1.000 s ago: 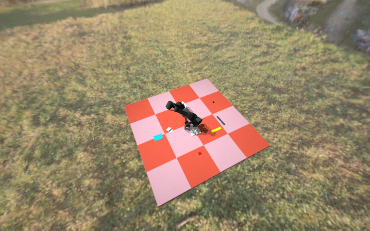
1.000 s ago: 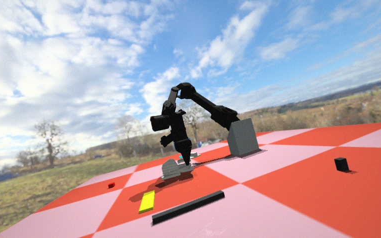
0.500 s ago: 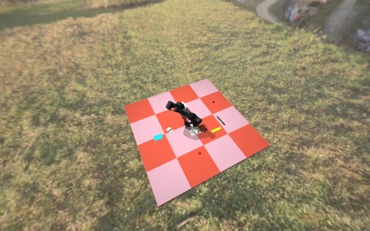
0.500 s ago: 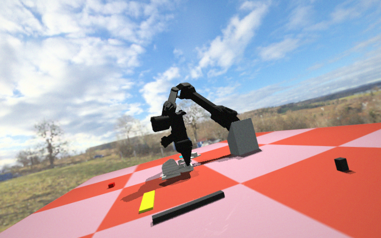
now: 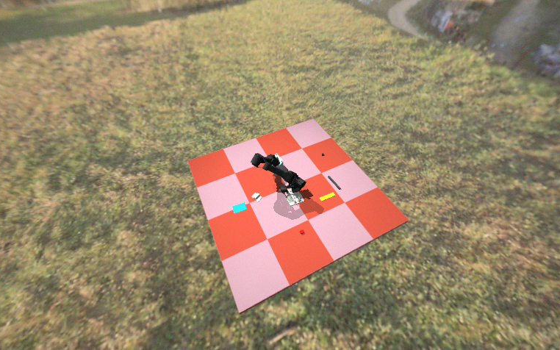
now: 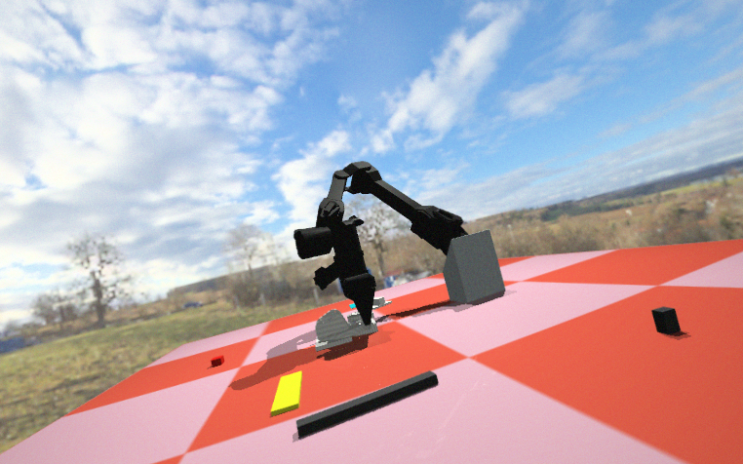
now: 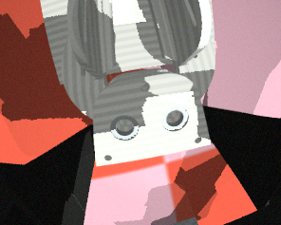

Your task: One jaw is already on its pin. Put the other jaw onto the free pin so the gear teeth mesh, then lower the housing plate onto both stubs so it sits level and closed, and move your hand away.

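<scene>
My gripper (image 5: 289, 190) (image 6: 368, 323) (image 7: 147, 121) is shut on the white housing plate (image 7: 154, 145), which has two ringed holes side by side. Its fingers grip the plate's left and right edges, low at the gearbox. Grey shows through both holes. The ribbed gripper base (image 6: 332, 344) is beyond the plate. Two grey, ribbed jaws stand on it in the wrist view, a left jaw (image 7: 88, 42) and a right jaw (image 7: 182, 28), with a gap between them. The plate overlaps their near ends. The pins, the teeth and whether the plate touches the stubs are hidden.
A cyan slab (image 5: 239, 207) and a small white part (image 5: 256, 197) (image 6: 381, 302) lie to one side. A yellow slab (image 5: 327, 196) (image 6: 287, 393), black bar (image 5: 334, 182) (image 6: 367, 405), black block (image 5: 322, 154) (image 6: 665, 320) and red cube (image 5: 302, 231) (image 6: 216, 361) lie around.
</scene>
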`<action>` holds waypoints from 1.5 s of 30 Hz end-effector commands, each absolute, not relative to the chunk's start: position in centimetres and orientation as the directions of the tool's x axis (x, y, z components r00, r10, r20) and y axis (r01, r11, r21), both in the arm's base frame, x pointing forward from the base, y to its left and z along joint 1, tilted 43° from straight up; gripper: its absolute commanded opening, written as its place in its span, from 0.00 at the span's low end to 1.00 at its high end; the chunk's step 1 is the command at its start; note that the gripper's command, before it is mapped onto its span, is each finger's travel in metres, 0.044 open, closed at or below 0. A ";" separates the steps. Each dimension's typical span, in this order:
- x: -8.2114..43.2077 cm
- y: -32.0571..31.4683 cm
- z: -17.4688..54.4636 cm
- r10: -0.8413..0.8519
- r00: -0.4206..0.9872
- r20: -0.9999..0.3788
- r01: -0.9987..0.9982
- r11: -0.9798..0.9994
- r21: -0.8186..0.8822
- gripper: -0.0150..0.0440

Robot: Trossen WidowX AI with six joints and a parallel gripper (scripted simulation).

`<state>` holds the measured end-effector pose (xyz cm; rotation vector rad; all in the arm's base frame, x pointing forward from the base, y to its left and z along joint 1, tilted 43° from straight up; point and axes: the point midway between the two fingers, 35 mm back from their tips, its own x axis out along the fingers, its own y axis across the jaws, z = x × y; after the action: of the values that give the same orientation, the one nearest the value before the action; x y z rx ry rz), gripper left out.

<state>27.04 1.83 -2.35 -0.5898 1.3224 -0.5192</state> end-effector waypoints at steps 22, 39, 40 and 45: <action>27.1 1.4 -2.8 -0.659 0.175 -0.731 0.014 0.744 -0.668 0.85; 27.2 1.2 -3.0 -0.659 0.175 -0.731 0.014 0.744 -0.668 0.85; 27.2 1.2 -3.0 -0.659 0.175 -0.731 0.014 0.744 -0.668 0.85; 27.2 1.1 -3.1 -0.659 0.175 -0.731 0.015 0.744 -0.668 0.85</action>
<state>27.15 1.38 -2.90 -0.5930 1.3206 -0.5164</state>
